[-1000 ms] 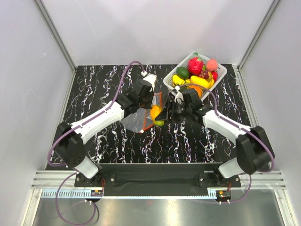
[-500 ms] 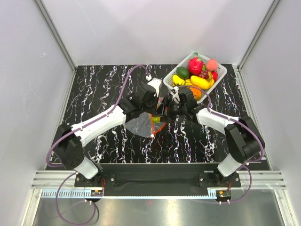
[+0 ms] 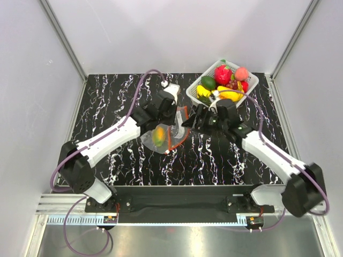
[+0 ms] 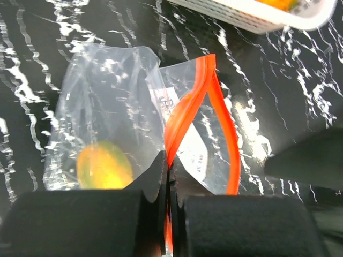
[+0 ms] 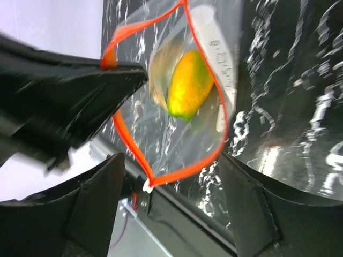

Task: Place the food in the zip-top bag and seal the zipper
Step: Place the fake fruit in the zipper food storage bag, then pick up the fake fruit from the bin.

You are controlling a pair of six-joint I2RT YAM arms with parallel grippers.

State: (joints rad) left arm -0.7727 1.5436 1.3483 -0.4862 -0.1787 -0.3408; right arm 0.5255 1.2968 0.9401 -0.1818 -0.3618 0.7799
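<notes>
Spotter: Bag location?

Recorder: zip-top bag (image 3: 149,138) hangs from the left claw above the black marbled desk (image 3: 107,101), about mid-desk, between the two arms. Clear and crinkled. White basket (image 3: 191,92) sits near it, toward the far right.

Spotter: Mouth?

Recorder: Gaping. zipper (image 4: 187,107) is unsealed, its two red-orange lips bowed apart into a loop. Opening faces the right arm.

Spotter: Left claw?

Recorder: left claw (image 4: 167,174) is pinched tight on one lip of the zipper. Fingers are together, with only the strip and a fold of plastic between them.

Spotter: Right claw?

Recorder: right claw (image 5: 170,160) has its fingers spread wide and nothing in them. From above it sits just beside the bag mouth, between bag and basket. In the wrist view the open loop shows through the gap between the fingers. Contact with the plastic: cannot tell.

Spotter: Contents?

Recorder: One yellow-green fruit (image 5: 188,84) is inside, lying well down from the zipper, toward the closed end.

Spotter: Rest of the food?

Recorder: toy fruits (image 3: 228,80) are heaped in the basket at the far right of the desk. Red, pink, green and yellow pieces, count unclear.
</notes>
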